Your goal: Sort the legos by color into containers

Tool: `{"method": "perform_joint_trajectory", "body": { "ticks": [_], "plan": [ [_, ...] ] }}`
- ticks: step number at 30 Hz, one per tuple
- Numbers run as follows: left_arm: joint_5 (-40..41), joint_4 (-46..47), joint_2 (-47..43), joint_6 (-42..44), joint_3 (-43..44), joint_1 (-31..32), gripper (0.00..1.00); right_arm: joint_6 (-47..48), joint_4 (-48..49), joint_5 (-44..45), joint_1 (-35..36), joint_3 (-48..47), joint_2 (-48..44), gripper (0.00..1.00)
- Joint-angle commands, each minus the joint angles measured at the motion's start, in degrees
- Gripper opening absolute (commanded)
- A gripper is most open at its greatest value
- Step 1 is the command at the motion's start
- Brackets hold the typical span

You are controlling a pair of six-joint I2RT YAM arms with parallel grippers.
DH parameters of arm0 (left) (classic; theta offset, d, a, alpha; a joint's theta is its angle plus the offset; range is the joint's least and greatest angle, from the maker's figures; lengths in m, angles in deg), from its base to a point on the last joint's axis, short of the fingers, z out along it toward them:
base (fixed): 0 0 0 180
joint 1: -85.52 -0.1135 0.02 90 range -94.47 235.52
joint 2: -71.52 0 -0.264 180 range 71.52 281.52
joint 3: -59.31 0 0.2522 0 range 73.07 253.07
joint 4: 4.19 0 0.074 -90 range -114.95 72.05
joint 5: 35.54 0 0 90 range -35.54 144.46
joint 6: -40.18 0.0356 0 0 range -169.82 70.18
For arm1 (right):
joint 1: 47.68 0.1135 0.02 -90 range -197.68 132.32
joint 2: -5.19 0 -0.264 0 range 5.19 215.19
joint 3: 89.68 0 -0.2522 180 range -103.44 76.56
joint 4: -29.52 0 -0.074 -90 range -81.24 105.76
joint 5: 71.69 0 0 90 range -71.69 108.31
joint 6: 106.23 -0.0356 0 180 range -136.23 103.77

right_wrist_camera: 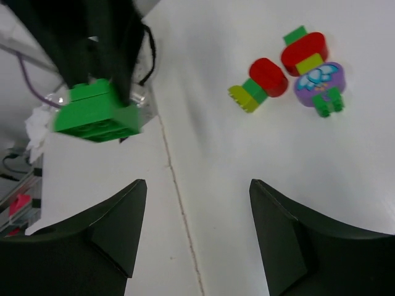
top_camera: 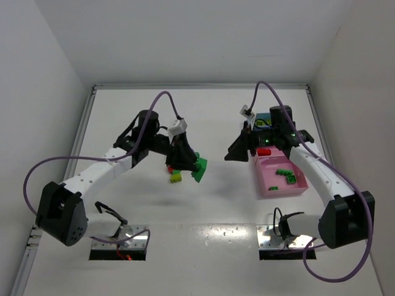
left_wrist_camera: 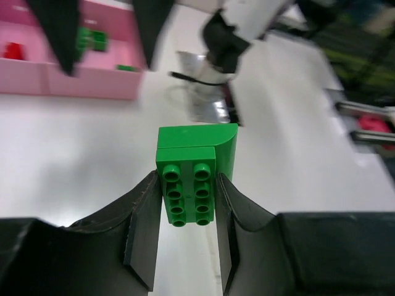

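Green lego (left_wrist_camera: 196, 148) in left claw (left_wrist_camera: 188, 179), flanks behind the fingers (left_wrist_camera: 145, 216).

Bright, even overhead light washes the white table (top_camera: 228, 203), leaving only faint soft shadows. The green brick (left_wrist_camera: 188, 185) is sharp in the left wrist view; everything behind it is blurred.

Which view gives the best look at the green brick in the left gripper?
Left wrist: the green brick fills the centre with its studs clear, clamped in the left gripper. Top external shows it only as a small green patch under that gripper. Right wrist shows it from the side at upper left, slightly blurred.
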Motion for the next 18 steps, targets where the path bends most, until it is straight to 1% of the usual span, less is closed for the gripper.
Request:
{"method": "perform_joint_trajectory", "body": {
  "ticks": [1, 2, 3, 4, 5, 7, 8, 11, 14, 17, 18],
  "plan": [
    [14.4, -16.9, 0.1, 19.2, 8.0, 0.9, 0.09, -2.3, 3.9, -8.5, 1.2, -1.0, -3.3, 0.69],
    [14.9, -16.9, 1.0, 18.4, 8.5, 0.9, 0.09, -6.5, 7.5, -9.0, 2.0, -1.0, -3.3, 0.7],
    [15.5, -15.9, 1.5, 14.7, 9.2, 0.9, 0.09, -8.2, 8.9, -9.0, 2.5, -0.4, -3.3, 0.73],
    [18.0, -13.3, 1.5, 12.6, 9.2, 1.7, 0.09, -9.8, 10.5, -9.0, 2.5, -0.4, -3.3, 0.74],
    [19.4, -11.8, 2.1, 10.8, 9.2, 1.7, 0.08, -13.8, 14.4, -8.2, 3.5, -0.4, -3.3, 0.75],
    [23.3, -8.2, 2.1, 5.7, 9.2, 2.9, 0.05, -16.7, 17.2, -6.7, 4.2, 0.1, -3.3, 0.77],
    [26.3, -8.2, 2.7, 4.8, 9.2, 2.9, 0.05, -17.3, 17.2, -6.0, 4.8, -0.9, -2.7, 0.77],
    [29.9, -7.4, 4.2, 3.0, 10.6, 2.9, 0.05, -17.8, 17.2, -2.4, 5.8, -2.5, -1.0, 0.77],
    [32.6, -7.4, 4.9, 1.8, 11.1, 3.4, 0.05, -17.8, 17.2, 0.4, 6.6, -3.2, 0.4, 0.77],
    [33.1, -7.4, 5.4, 1.8, 12.2, 3.4, 0.05, -17.8, 16.1, 4.4, 7.2, -3.8, 1.8, 0.77],
    [33.1, -7.4, 5.4, 1.8, 12.2, 3.4, 0.05, -16.5, 15.6, 5.2, 7.8, -3.8, 1.8, 0.77]
  ]
}}
